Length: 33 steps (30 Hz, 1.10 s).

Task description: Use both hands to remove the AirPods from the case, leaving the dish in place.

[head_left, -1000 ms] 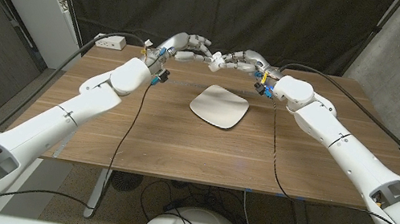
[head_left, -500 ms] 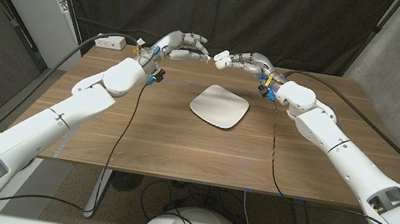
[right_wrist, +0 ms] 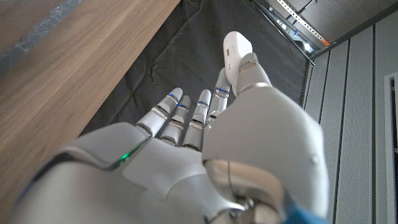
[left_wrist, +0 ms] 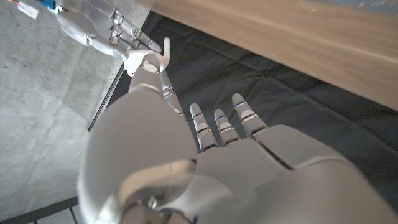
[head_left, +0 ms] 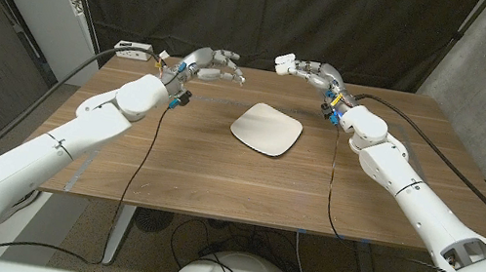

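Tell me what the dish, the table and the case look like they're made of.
Dish: likely glazed ceramic or melamine; off-white, smooth, faint sheen.
Table: wood or wood veneer, matte; brown with streaky grain.
Case, held at the right hand: probably glossy hard plastic; white, rounded, highlights in the right wrist view.

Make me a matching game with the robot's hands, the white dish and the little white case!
Things:
1. left hand
2. right hand
3. dish
4. AirPods case

States:
a. lies on the table, between the arms
b. pinched at the fingertips, up in the air
c. holds the case
d. raised, no case in it

Pairs: 1-d, 2-c, 3-a, 4-b
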Tool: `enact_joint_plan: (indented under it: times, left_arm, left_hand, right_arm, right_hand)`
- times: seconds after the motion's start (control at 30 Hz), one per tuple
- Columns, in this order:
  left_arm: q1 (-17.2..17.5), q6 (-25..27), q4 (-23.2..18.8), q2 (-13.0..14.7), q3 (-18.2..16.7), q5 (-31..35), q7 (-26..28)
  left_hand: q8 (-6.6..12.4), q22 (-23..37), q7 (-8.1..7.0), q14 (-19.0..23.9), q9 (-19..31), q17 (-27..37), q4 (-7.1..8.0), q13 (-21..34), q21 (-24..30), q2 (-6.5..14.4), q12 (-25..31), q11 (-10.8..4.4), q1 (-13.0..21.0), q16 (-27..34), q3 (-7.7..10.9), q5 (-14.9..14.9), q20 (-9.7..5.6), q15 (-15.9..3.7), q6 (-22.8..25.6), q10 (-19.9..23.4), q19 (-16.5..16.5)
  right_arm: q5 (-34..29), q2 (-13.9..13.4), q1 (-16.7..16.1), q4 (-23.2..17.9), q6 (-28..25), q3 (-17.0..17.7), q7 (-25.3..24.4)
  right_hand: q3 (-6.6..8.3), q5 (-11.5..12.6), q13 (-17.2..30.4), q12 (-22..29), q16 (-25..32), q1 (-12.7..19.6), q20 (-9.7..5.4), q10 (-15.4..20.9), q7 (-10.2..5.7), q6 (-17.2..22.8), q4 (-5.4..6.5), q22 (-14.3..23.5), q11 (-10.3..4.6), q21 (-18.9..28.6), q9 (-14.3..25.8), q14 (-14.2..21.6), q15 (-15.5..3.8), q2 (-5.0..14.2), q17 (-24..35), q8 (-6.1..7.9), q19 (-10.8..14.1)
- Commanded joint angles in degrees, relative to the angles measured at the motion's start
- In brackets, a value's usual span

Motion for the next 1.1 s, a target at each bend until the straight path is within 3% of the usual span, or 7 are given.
enact_joint_plan:
  times: [0.03, 0.13, 0.47, 0.87, 1.1]
  left_arm:
    - [-2.46, 9.75, -1.40, 5.72, 1.37, -5.44, -10.11]
    - [-2.75, 9.44, -0.66, 6.31, 1.83, -5.90, -11.18]
    - [-3.20, 14.93, -3.85, 9.66, 3.53, -3.62, -11.34]
    - [-7.09, 25.39, -10.65, 13.46, 9.05, 6.46, -14.79]
    - [-10.19, 29.97, -12.95, 14.68, 12.74, 11.70, -20.74]
  left_hand:
    - [-0.42, -0.18, 0.62, -2.65, 5.69, -0.29, 0.05, -0.38, -0.81, 0.12, -0.70, 0.75, 1.22, -0.26, -0.53, 0.08, 0.47, 1.15, 0.08, -1.72, -1.57]
    - [-0.54, -0.24, 0.71, -3.48, 5.72, -0.40, 0.08, -0.54, -1.03, 0.21, -0.87, 1.14, 1.36, -0.31, -0.59, 0.03, 0.63, 1.61, -0.02, -2.10, -1.87]
    - [-0.75, -0.44, 0.88, -5.61, 6.05, -0.81, 0.17, -1.13, -1.96, 0.44, -1.43, 1.51, 1.81, -0.32, -0.83, -0.20, 1.37, 1.95, -0.25, -3.56, -3.31]
    - [-1.03, -0.59, 1.05, -7.15, 6.18, -1.12, 0.29, -1.78, -2.78, 0.68, -1.92, 1.42, 2.22, -0.19, -1.03, -0.45, 2.37, 2.24, -0.32, -5.19, -4.64]
    - [-1.20, -0.62, 0.96, -7.51, 6.18, -1.20, 0.34, -2.07, -2.87, 0.75, -1.98, 1.39, 2.40, -0.11, -1.11, -0.56, 2.28, 2.34, -0.40, -5.60, -4.64]
  right_arm:
    - [0.02, 0.28, -0.63, 0.27, 1.27, 0.51, -1.91]
    - [0.13, 0.49, -0.41, 0.62, 1.17, 0.36, -1.78]
    - [-0.13, 0.64, 0.60, 1.39, 0.78, -0.16, -1.27]
    - [0.52, 0.62, 1.84, 2.82, -0.01, -0.51, 0.49]
    - [1.56, 0.54, 2.44, 3.82, -1.08, -0.67, 2.00]
  right_hand:
    - [0.09, 0.11, 0.04, -0.23, -0.08, 0.21, -0.14, -0.33, -3.35, 4.43, -0.15, 0.11, -0.10, 0.02, 11.82, -0.14, -4.62, 0.07, 0.15, 0.58, 0.29]
    - [0.05, 0.16, 0.03, -0.23, -0.06, 0.17, -0.12, -0.21, -3.48, 4.49, -0.14, 0.11, -0.01, 0.01, 11.86, -0.07, -4.58, 0.04, 0.16, 0.60, 0.28]
    - [-0.04, 0.30, -0.02, -0.39, -0.07, 0.03, -0.06, -0.27, -3.69, 4.52, -0.11, 0.11, -0.01, -0.01, 11.89, -0.09, -4.53, -0.03, 0.19, 0.57, 0.27]
    - [-0.08, 0.49, -0.03, -0.49, -0.09, 0.06, -0.02, -0.20, -3.70, 4.75, -0.18, 0.11, 0.06, 0.01, 11.80, -0.08, -4.44, -0.10, 0.21, 0.53, 0.35]
    - [-0.10, 0.59, -0.01, -0.55, -0.11, 0.09, 0.07, -0.20, -3.67, 4.97, -0.23, 0.11, 0.11, 0.00, 11.79, -0.12, -4.38, -0.13, 0.22, 0.57, 0.37]
